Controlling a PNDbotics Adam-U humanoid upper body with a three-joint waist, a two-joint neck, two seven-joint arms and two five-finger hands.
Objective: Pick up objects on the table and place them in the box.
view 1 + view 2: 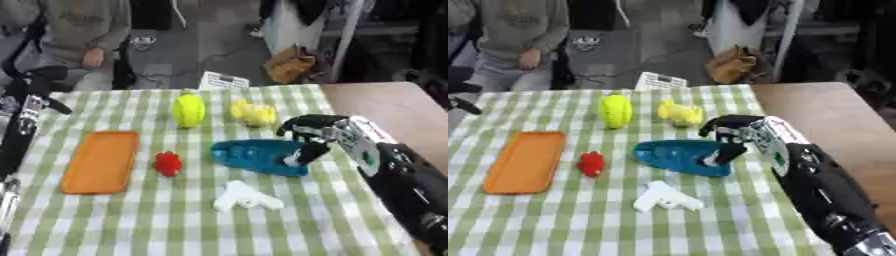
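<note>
On the green-checked table, my right hand (325, 134) hangs over the right end of a blue boat-shaped toy (254, 156). Its fingers (302, 123) are bent forward above the cloth. The thumb (306, 152) points down and its tip reaches the toy's right end, without closing round it. An orange tray (101, 161) lies at the left. Between it and the blue toy sits a small red toy (168, 163). A yellow-green oval toy (188, 110) and a yellow toy (254, 114) lie further back. A white toy (245, 196) lies nearer the front. My left arm (24, 125) rises along the left edge, with a dark shape at its top.
A bare brown tabletop (394, 107) adjoins the cloth on the right. A white basket-like thing (223, 80) stands just beyond the far edge. Open cloth lies along the front of the table.
</note>
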